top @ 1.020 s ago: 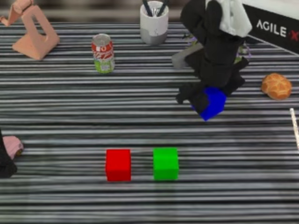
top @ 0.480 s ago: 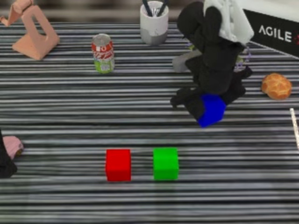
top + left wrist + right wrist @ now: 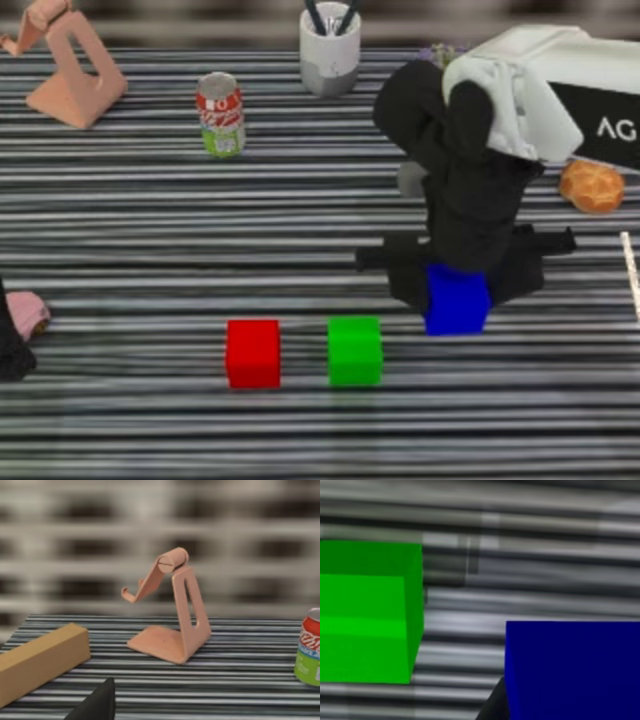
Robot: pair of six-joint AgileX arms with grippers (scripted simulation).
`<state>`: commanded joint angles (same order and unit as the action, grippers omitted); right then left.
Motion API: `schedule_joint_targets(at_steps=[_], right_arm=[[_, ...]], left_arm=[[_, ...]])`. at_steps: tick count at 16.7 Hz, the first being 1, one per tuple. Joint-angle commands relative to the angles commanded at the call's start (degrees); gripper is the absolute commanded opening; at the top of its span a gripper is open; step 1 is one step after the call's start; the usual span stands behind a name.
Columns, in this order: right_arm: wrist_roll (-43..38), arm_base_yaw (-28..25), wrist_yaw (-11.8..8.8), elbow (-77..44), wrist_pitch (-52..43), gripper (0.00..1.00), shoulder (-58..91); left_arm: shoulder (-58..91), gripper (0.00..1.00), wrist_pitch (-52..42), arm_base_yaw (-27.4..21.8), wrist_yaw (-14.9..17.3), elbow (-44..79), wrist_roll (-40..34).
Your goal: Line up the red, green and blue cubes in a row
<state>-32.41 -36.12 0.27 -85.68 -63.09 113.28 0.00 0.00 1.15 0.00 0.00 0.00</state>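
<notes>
Right of the green cube (image 3: 355, 350) | right pincer (image 3: 457, 290) grips blue cube (image 3: 457, 300), near but apart | red cube (image 3: 253, 352) left of green, on desk (image 3: 150, 250) | left pincer (image 3: 12, 345) parked at left edge, fingers unclear

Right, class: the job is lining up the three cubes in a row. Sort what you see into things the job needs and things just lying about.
Needed for the job:
red cube
green cube
blue cube, held in the right end effector

Just lying about:
can
phone stand
pen cup
bread roll
wooden block
</notes>
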Motion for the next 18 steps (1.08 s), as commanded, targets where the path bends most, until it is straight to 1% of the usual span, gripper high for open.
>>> schedule_joint_targets(at_steps=[3,9,15,18], right_arm=[[-4.5,-1.3,0.0,3.9,1.2,0.00,-3.4],[-4.8,-1.1,0.0,4.7,2.2,0.00,-3.0],[-5.0,-1.4,0.0,11.7,13.9,0.00,1.1],[-5.1,-1.5,0.1,13.1,16.0,0.00,2.1]], left_arm=[[0.0,1.00,0.0,0.0,0.0,0.0,0.0],[0.0,1.00,0.0,0.0,0.0,0.0,0.0],[0.0,1.00,0.0,0.0,0.0,0.0,0.0],[0.0,1.00,0.0,0.0,0.0,0.0,0.0]])
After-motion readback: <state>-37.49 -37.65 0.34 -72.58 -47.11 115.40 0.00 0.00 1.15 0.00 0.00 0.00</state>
